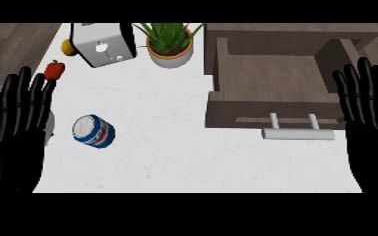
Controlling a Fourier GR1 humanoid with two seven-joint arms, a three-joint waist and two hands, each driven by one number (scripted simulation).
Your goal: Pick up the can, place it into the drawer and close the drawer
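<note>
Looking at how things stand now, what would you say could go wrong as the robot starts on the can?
1. The can seems to stand upright on the counter, so it may tip over when a hand touches it.
2. It sits nearest the left hand, while the open drawer is by the right hand; a long carry across could clip the drawer's front wall.
3. The potted plant and toaster stand close to that path.

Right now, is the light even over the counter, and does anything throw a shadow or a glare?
In the head view the white marbled counter is lit evenly, with no glare; the blue and white can standing upright casts only a faint shadow beside it. The open brown wooden drawer looks darker inside, near its walls. The potted green spiky plant is a little soft-edged.
</note>
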